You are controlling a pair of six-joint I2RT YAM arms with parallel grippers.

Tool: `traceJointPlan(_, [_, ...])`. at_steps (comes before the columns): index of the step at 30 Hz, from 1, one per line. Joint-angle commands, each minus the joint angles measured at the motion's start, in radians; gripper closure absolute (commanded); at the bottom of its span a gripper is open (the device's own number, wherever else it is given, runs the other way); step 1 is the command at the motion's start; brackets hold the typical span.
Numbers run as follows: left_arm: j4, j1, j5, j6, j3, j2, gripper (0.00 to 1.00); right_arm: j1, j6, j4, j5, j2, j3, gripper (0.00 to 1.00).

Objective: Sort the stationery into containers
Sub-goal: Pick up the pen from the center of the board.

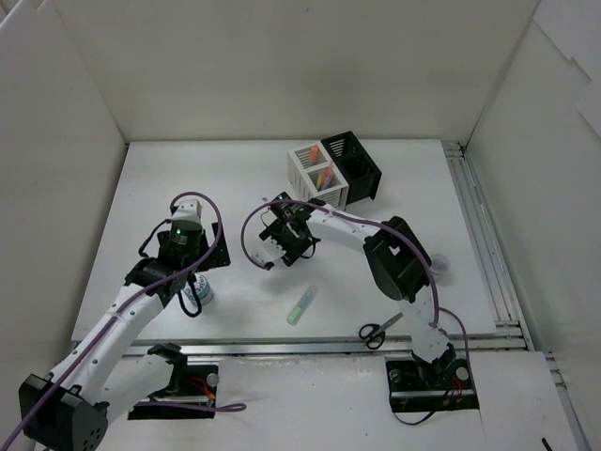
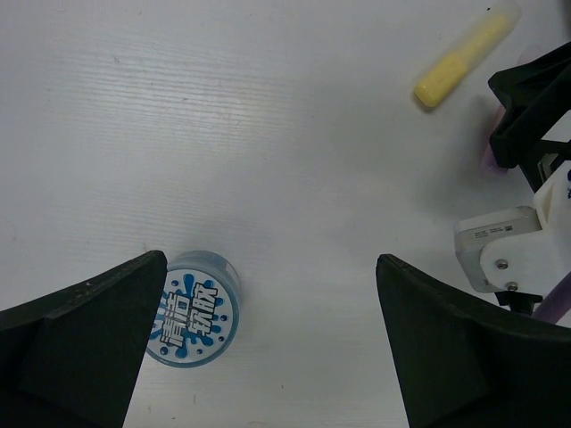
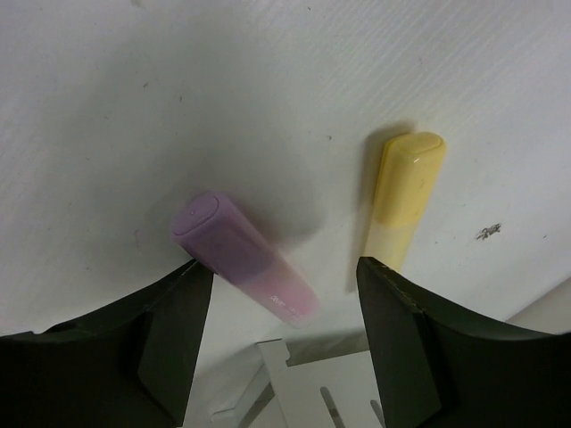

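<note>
Right wrist view: partly open, empty right gripper (image 3: 278, 267) straddles the purple marker (image 3: 245, 259) for pinching, yellow marker (image 3: 406, 192) at two o'clock.

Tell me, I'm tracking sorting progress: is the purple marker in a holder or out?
Out. The purple marker sits between the fingers of the right end effector over the table, beside the yellow marker.

The top camera looks down from high behind the near edge of the tabletop (image 1: 188, 178), taking in all of it; the left wrist camera faces down at a slant over the near left part, closer, sharing the jar (image 2: 198, 319). The right wrist camera hangs closest, above the middle; its yellow marker (image 3: 403, 192) also shows in the left wrist view.
</note>
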Motion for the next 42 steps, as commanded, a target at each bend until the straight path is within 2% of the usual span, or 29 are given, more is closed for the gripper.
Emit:
traceJointPlan(1, [0.058, 0.008, 0.007, 0.028, 0.028, 0.015, 0.01, 0.023, -0.066, -0.027, 0.064, 0.034, -0.01, 0.37])
traceJointPlan(3, [0.058, 0.008, 0.003, 0.031, 0.03, 0.018, 0.01, 0.03, -0.09, -0.027, 0.09, 0.043, -0.016, 0.41])
traceJointPlan(9, [0.049, 0.008, -0.048, 0.013, 0.024, 0.004, 0.01, 0.053, -0.122, -0.025, 0.175, 0.059, -0.022, 0.41])
traceJointPlan(15, [0.042, 0.008, -0.121, -0.021, 0.004, -0.071, 0.01, 0.084, -0.139, -0.025, 0.201, 0.06, -0.053, 0.63])
traceJointPlan(20, [0.042, 0.008, -0.168, -0.037, -0.011, -0.152, 0.01, 0.119, -0.126, -0.027, 0.248, 0.047, -0.079, 0.77])
traceJointPlan(23, [0.049, 0.008, -0.166, -0.038, -0.017, -0.175, 0.01, 0.127, -0.071, -0.027, 0.27, 0.027, -0.085, 0.83])
traceJointPlan(27, [0.036, 0.008, -0.166, -0.047, -0.011, -0.175, 0.01, 0.148, 0.002, -0.027, 0.278, -0.022, -0.093, 0.99])
traceJointPlan(30, [0.027, 0.008, -0.165, -0.049, -0.004, -0.177, 0.01, 0.156, 0.069, -0.025, 0.219, -0.076, -0.076, 1.0])
traceJointPlan(35, [0.026, 0.008, -0.16, -0.057, -0.007, -0.205, 0.0, 0.141, 0.21, -0.025, -0.017, -0.203, -0.047, 1.0])
traceJointPlan(40, [0.045, 0.008, -0.122, -0.038, -0.008, -0.215, 0.0, 0.052, 0.432, 0.004, -0.225, -0.289, 0.014, 1.0])
traceJointPlan(42, [0.05, 0.008, -0.1, -0.026, -0.008, -0.209, 0.01, 0.003, 0.514, 0.07, -0.297, -0.306, 0.025, 1.0])
